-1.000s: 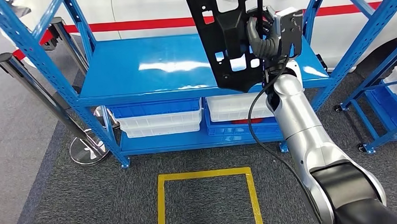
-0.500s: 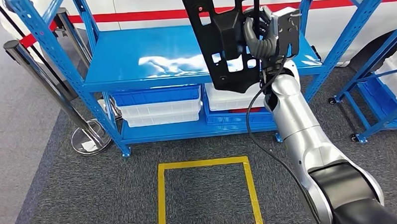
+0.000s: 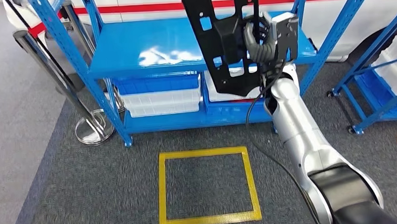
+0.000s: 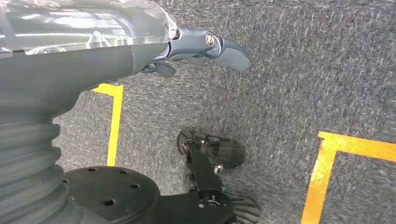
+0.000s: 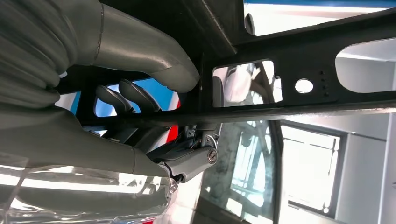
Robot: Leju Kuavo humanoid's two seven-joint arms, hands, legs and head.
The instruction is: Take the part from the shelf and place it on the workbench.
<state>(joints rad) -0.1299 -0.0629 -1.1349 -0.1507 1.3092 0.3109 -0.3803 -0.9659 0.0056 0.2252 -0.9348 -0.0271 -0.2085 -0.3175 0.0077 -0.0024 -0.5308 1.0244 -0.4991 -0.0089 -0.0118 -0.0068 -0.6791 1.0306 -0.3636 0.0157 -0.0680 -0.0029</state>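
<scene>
I have the flat black plastic part with cut-out windows [image 3: 223,41] gripped in my right hand [image 3: 256,38], fingers [image 5: 123,93] hooked through one window and the thick thumb pressed on the near face in the right wrist view. The part hangs roughly upright, raised at the end of the silver arm, its lower edge below the hand and its top past the frame edge. Beyond the hand sits the blue steel shelf [image 3: 149,49], its upper deck just behind the part; white and blue plastic bins [image 3: 158,96] sit on the lower level under it.

My left hand [image 4: 205,46] hangs low by my side over grey carpet, holding nothing; its fingers look loosely apart.

Step judgement: pick is done, part is clear of the shelf, I am in the carry phase. No workbench in sight, so placing is not begun. Next move calls for turning away from the shelf, finding the bench, and keeping the grip firm so the long part doesn't swing or catch the blue uprights. A yellow tape square [image 3: 209,186] marks the floor below the hand.
</scene>
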